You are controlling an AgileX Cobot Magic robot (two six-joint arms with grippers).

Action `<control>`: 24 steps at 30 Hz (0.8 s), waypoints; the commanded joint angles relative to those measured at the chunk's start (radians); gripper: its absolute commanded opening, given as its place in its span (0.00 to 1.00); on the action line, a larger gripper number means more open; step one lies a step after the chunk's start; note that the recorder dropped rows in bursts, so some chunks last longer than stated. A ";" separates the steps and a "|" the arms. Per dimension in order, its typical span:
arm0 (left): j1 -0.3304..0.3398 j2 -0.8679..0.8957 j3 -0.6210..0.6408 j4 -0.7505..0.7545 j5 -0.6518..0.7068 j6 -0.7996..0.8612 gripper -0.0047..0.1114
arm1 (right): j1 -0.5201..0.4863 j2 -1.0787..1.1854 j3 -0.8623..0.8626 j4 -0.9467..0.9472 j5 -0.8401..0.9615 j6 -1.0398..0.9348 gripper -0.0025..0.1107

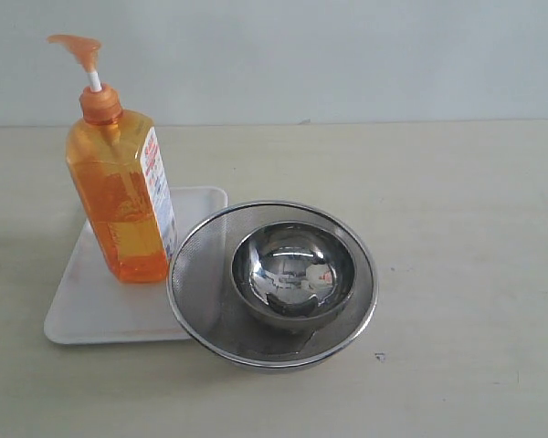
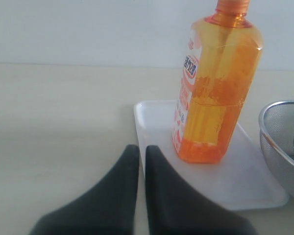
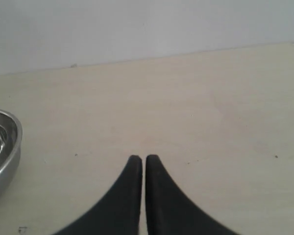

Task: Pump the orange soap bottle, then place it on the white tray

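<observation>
The orange soap bottle stands upright on the white tray, its orange pump head up on the white stem. In the left wrist view the bottle rests on the tray a short way beyond my left gripper, which is shut and holds nothing. My right gripper is shut too, empty, over bare table away from the bottle. Neither gripper shows in the exterior view.
A round steel mesh sieve holding a shiny steel bowl sits right of the tray, its rim overlapping the tray's edge. The bowl's side shows in the right wrist view. A pale wall rises behind the beige table.
</observation>
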 commanded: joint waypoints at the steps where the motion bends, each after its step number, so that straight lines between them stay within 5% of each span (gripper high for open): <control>1: 0.001 -0.003 0.004 0.001 -0.004 -0.012 0.08 | -0.004 -0.004 0.003 -0.013 0.025 -0.039 0.02; 24: 0.001 -0.003 0.004 0.001 -0.004 -0.012 0.08 | -0.004 -0.004 0.003 -0.013 0.031 -0.096 0.02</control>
